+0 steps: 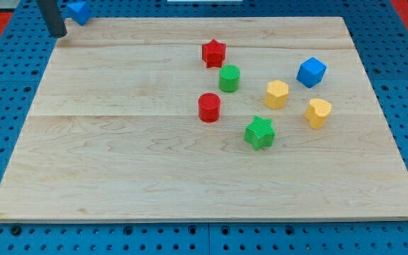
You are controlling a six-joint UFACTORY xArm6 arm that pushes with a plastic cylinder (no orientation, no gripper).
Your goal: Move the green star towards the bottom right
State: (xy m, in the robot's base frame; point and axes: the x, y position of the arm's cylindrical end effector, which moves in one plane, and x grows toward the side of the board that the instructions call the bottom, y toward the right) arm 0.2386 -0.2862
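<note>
Two yellow blocks (277,93) (318,112) lie above and to the right of the green star (259,132); my tip (59,33) sits far off; no pincer shows.

My tip (57,33) at board's (119,177) top-left corner, beside blue block (78,11), shape unclear. Green star (259,132) mid-board, below red cylinder (209,108); green cylinder (229,78), red star (213,53), blue cube (311,72), two yellow blocks (276,93) (318,112) nearby.

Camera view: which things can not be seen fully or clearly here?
- Rod: its upper part is cut off by the view's top edge; my tip shows, far from the green star.
- Blue block at the top left corner: close to the top edge, so its shape is unclear.
</note>
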